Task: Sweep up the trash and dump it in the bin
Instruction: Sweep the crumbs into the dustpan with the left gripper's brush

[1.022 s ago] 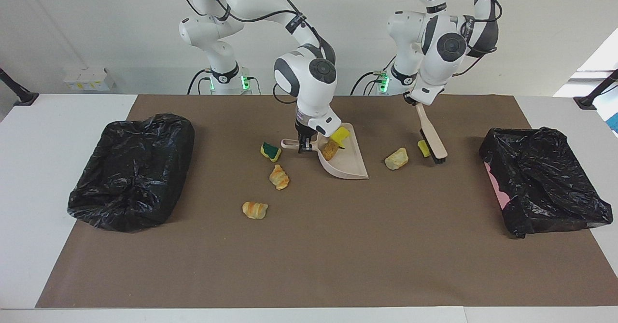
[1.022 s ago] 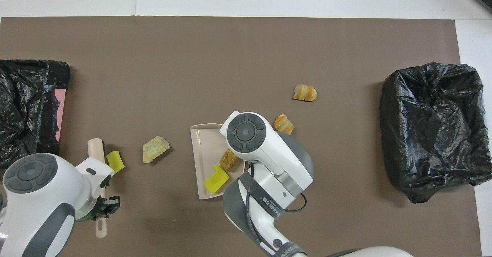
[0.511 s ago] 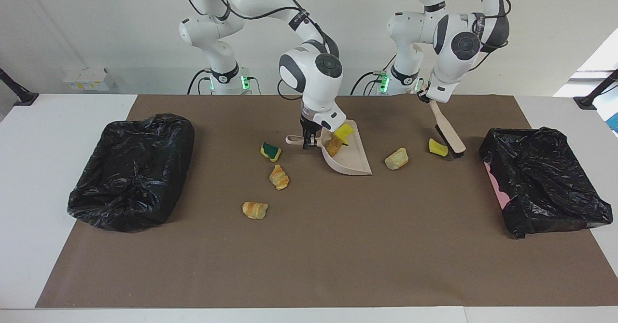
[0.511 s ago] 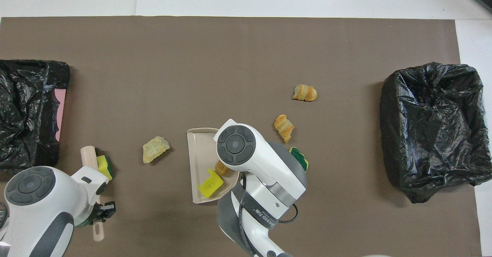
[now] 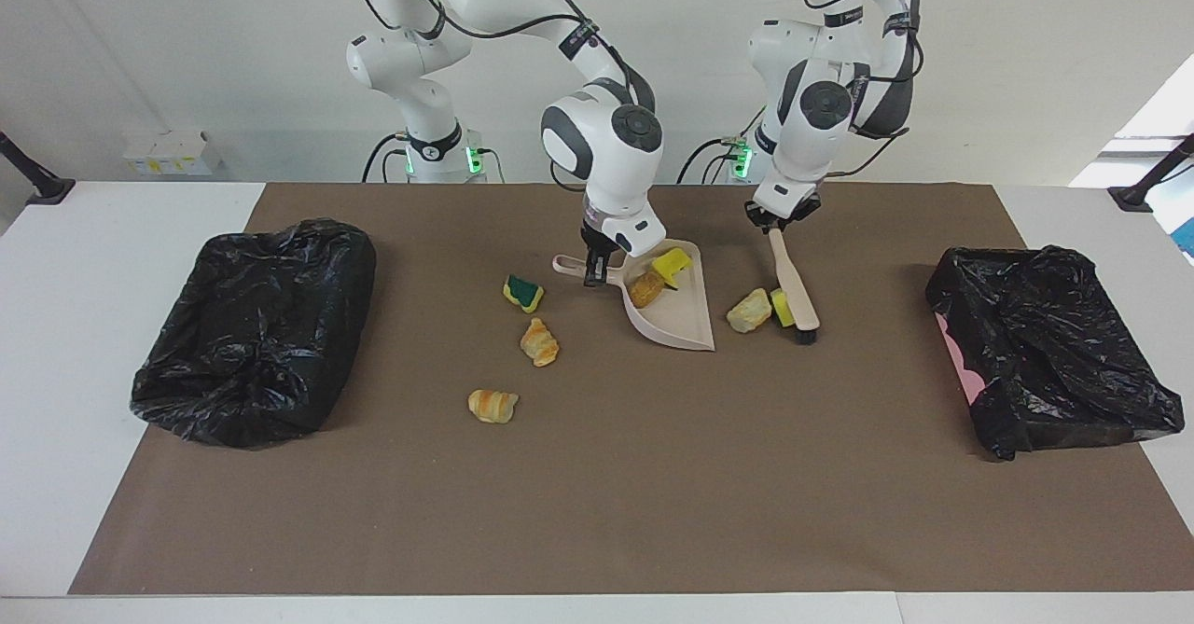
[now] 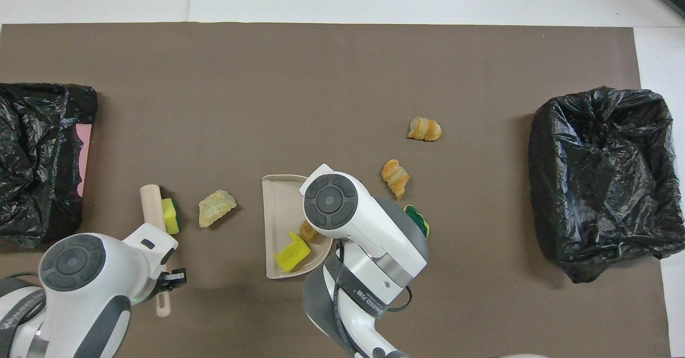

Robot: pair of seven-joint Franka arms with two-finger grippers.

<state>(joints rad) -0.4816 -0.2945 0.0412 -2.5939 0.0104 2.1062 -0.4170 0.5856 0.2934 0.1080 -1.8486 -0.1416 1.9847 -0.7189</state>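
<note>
High facing camera across the table looking at both robots, overhead camera looking steeply down, both sharing the brown mat [image 5: 597,512].

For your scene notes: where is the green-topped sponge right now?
The green-topped sponge lies on the brown mat beside the dustpan's handle, toward the right arm's end, with a croissant just farther from the robots.

You get bright, even lighting, both views sharp. Soft short shadows under beige plastic dustpan [image 5: 673,312] and crumpled black plastic bin bags [image 5: 254,325]. Faint sheen on bags; daylight glare at facing view's edge.
</note>
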